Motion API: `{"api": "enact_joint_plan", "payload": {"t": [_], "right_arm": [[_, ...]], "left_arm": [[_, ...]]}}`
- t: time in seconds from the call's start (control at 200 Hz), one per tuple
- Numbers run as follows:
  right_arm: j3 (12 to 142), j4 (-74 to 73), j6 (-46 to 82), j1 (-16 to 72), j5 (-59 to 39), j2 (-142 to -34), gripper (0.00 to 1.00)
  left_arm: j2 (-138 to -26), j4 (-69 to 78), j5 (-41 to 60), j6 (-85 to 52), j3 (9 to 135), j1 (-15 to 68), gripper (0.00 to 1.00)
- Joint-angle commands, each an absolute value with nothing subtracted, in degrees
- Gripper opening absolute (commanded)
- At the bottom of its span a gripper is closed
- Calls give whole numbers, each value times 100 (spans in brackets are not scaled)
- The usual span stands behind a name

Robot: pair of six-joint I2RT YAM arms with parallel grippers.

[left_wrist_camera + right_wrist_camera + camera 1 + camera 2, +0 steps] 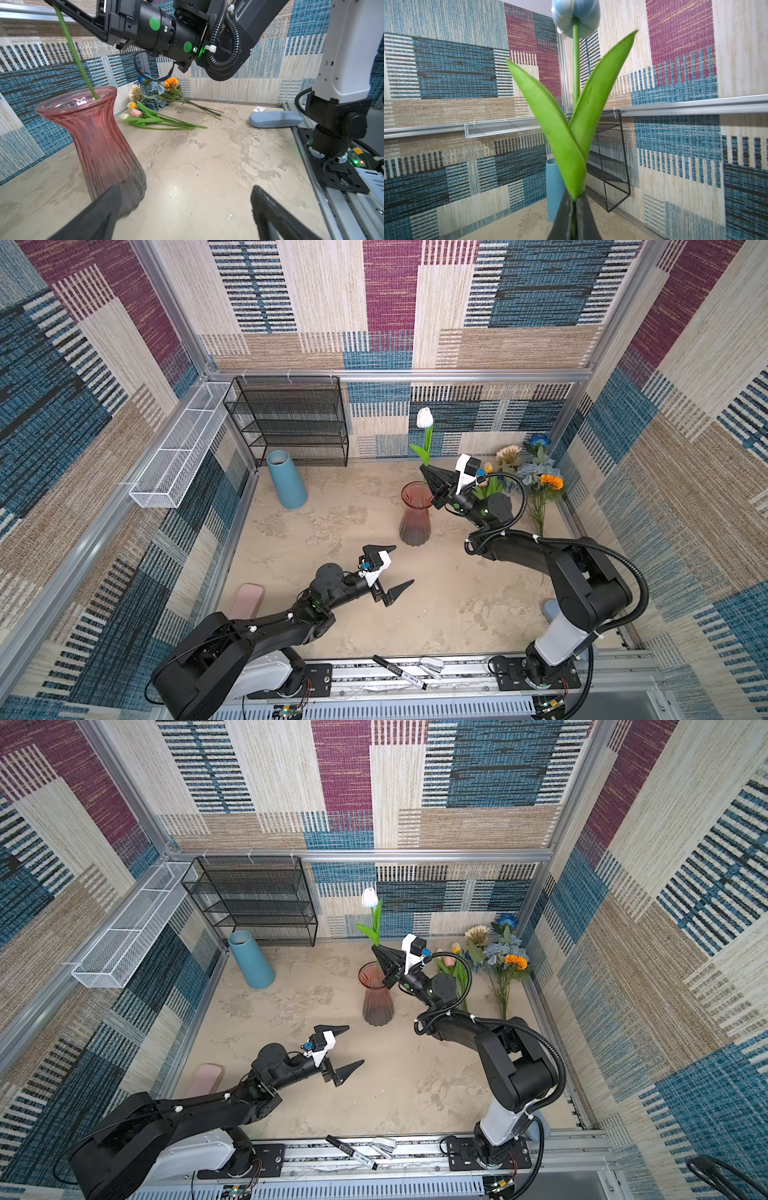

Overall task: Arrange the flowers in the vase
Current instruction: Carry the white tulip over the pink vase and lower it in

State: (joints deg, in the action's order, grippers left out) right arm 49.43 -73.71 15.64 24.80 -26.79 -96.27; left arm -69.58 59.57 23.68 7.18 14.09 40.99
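Far left, a blue vase [286, 482] stands by the black mesh rack [291, 423]. Near left, a pink case [246, 600] is half hidden under the left arm. The left gripper [404, 565] hovers over bare table, jaws wide apart, holding nothing. Just right of it and farther back, the pink glass vase [414, 514] stands upright. The right gripper [424, 469] sits above its rim, jaws pinched together on the stem of a tulip [424, 418]. The bloom reads white in both top views and pale blue in the right wrist view. The stem's lower end dips inside the vase mouth; how deep is unclear through the ribbed glass. Far right, the other flowers [536, 479] lie on the table, partly screened by the right arm. Near right, a blue case [276, 121] is mostly hidden in both top views.
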Motion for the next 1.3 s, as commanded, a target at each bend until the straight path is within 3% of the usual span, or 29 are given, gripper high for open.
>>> {"api": "enact_joint_plan", "payload": {"t": [0.0, 0.561, 0.781, 0.897, 1.117, 1.292], "right_arm": [[4744, -7364, 1127, 2487, -2593, -9496, 2], [3907, -6554, 368, 2485, -2296, -8876, 18], [3727, -6345, 104, 2487, -2259, -8726, 37], [3666, -6256, 30, 2487, -2159, -8679, 41], [3468, -6158, -181, 2487, -2031, -8457, 64], [3351, -6126, -308, 2487, -1912, -8341, 72]], "left_arm": [[-7042, 6144, 2296, 835, 1440, 4101, 100], [-6902, 5986, 2243, 949, 1424, 4104, 100], [-6810, 5910, 2138, 1072, 1384, 4104, 100], [-6840, 5913, 2105, 1097, 1397, 4104, 100], [-7020, 5984, 2030, 1236, 1391, 4104, 100], [-6998, 5849, 1940, 1350, 1421, 4104, 100]]}}
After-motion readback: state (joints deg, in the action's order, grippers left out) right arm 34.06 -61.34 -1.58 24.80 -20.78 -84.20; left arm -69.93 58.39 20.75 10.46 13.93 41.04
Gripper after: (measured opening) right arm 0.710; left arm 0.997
